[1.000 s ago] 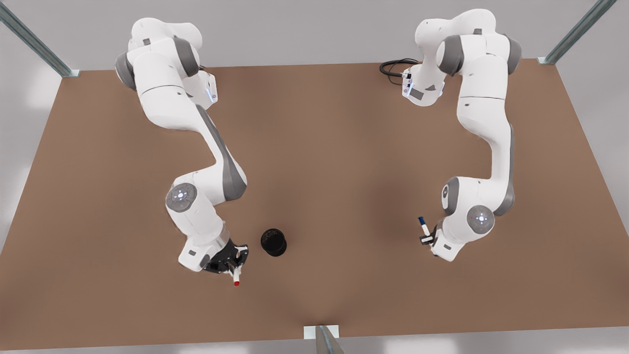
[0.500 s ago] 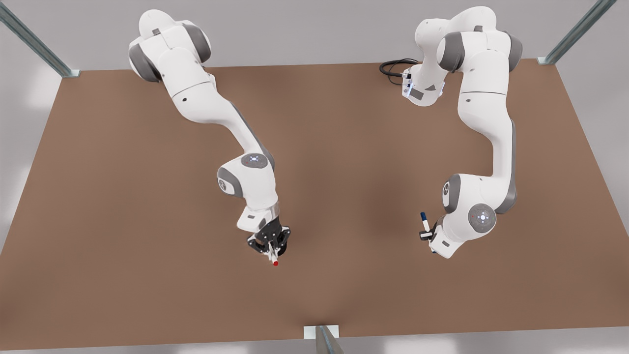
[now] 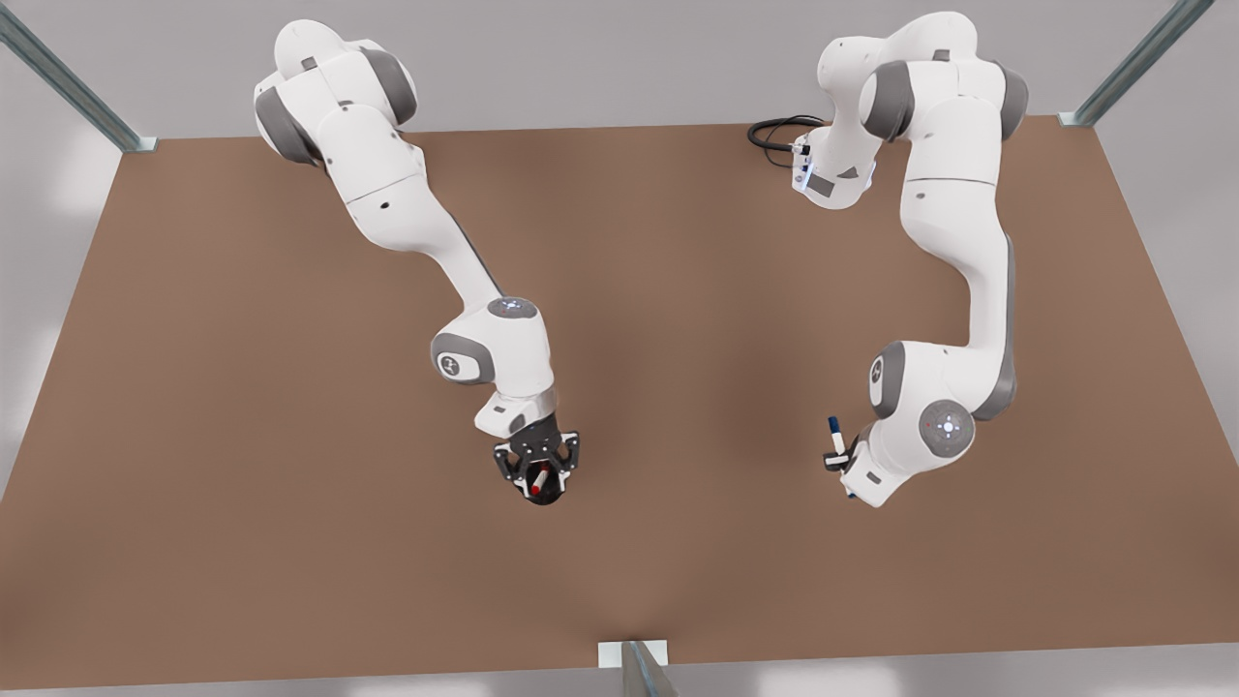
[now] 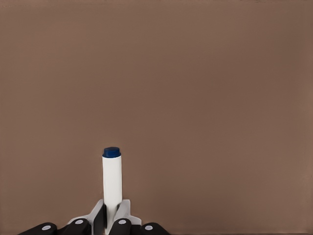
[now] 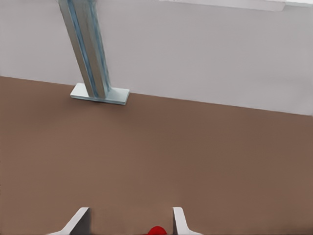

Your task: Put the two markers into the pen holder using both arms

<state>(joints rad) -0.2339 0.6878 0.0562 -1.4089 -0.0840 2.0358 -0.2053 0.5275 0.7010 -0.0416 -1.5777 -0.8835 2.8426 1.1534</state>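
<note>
My right gripper [image 3: 538, 467] hovers directly over the black pen holder [image 3: 548, 497], near the table's front middle, and hides most of it. Its fingers [image 5: 179, 219] stand wide apart. The red-capped marker [image 3: 535, 482] stands between them without touching, its lower end down inside the holder; its red cap [image 5: 157, 230] shows in the right wrist view. At the front view's right, my left gripper [image 3: 838, 461] is shut on the blue-capped marker [image 3: 834, 433], held off the table. In the left wrist view the white barrel [image 4: 112, 183] sticks out from the closed fingers [image 4: 100, 219].
A metal post [image 3: 634, 666] on a base plate [image 5: 100, 94] stands at the brown table's [image 3: 678, 290] front edge, close to the pen holder. A black cable [image 3: 774, 131] lies at the back. Frame posts rise at the rear corners.
My right arm swung from beside the pen holder to above it with the red marker. Its fingers then spread and the marker dropped lower into the holder. The left arm barely moved.
</note>
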